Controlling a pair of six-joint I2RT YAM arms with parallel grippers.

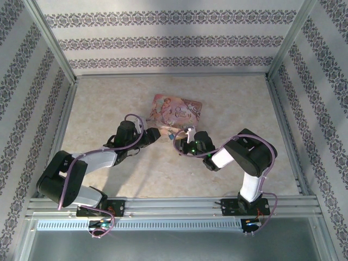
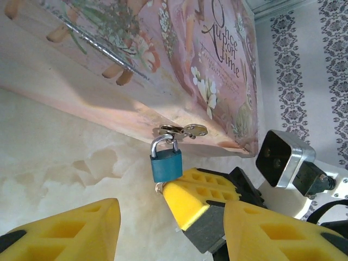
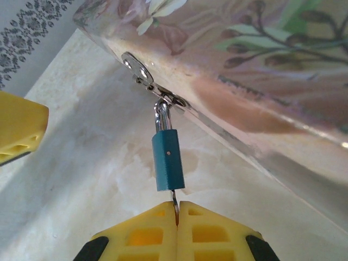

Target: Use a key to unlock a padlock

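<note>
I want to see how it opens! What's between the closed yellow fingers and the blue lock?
In the right wrist view, a slim metal key: the right gripper pinches it, and its tip meets the underside of the blue padlock.

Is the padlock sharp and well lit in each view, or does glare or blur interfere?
Left wrist: padlock crisp, the pink box shaded along its side. Right wrist: equally crisp, slight glare along the box's lower edge. Top external: even light, padlock too small to resolve.
</note>
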